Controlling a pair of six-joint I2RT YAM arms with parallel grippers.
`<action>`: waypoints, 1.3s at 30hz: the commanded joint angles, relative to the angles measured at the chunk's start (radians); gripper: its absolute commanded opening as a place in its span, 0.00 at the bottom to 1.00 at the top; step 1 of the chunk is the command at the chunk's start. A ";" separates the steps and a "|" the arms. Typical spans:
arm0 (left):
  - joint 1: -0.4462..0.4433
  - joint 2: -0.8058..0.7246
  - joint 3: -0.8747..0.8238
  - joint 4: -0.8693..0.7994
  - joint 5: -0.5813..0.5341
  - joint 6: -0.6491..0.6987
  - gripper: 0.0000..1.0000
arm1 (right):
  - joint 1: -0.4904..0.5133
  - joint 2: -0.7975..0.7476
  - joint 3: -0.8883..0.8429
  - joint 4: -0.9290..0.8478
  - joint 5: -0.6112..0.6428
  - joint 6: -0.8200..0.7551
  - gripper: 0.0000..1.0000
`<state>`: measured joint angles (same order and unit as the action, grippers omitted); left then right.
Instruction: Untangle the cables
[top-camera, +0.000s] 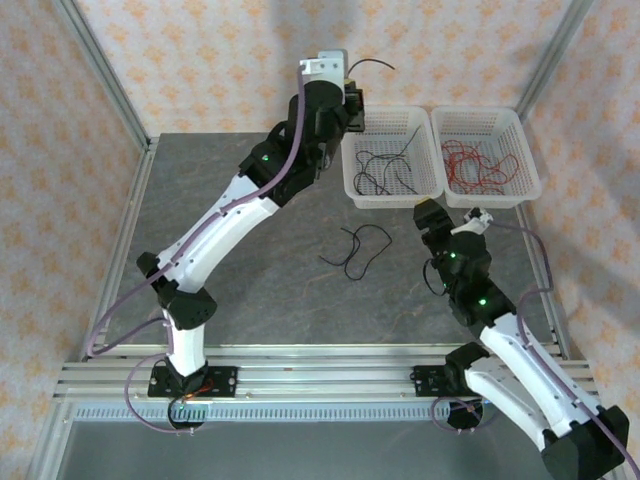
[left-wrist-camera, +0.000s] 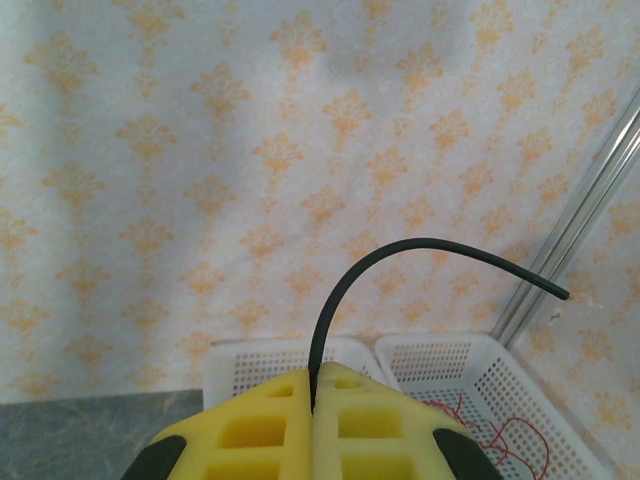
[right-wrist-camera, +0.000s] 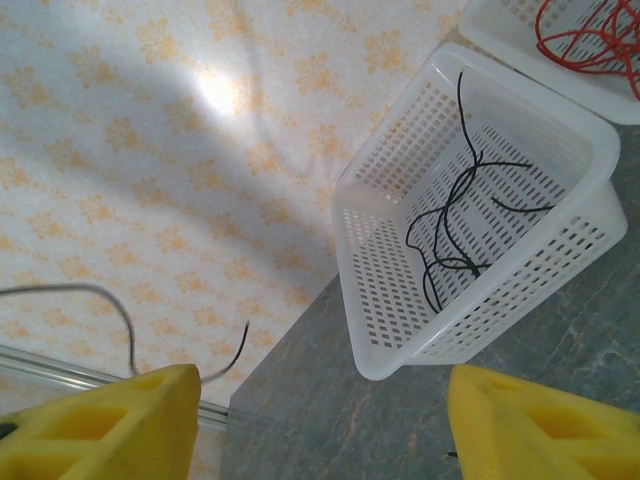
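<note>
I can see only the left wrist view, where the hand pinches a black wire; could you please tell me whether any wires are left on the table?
Observer: Yes, one loose black wire lies on the table, just in front of the left basket.
Operator: Thank you. What does that basket hold?
Observer: Several black wires, and I see no red ones among them.
Operator: And is the right hand carrying anything?
Observer: No, the right hand is open with nothing between its fingers, and it faces the left basket.
</note>
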<state>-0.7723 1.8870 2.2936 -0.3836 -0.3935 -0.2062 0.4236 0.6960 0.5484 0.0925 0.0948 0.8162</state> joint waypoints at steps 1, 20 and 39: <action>0.006 0.015 0.039 0.121 0.006 0.065 0.01 | -0.002 -0.044 -0.002 -0.114 0.013 -0.057 0.67; 0.062 0.344 0.022 0.574 0.078 0.214 0.02 | -0.002 -0.328 -0.149 -0.376 0.062 -0.030 0.67; 0.067 0.531 -0.074 0.396 0.143 0.069 0.03 | -0.001 -0.305 -0.145 -0.473 -0.081 -0.018 0.67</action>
<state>-0.7124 2.3680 2.2372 0.0818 -0.2787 -0.1009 0.4236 0.3691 0.3630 -0.3248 0.0509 0.8032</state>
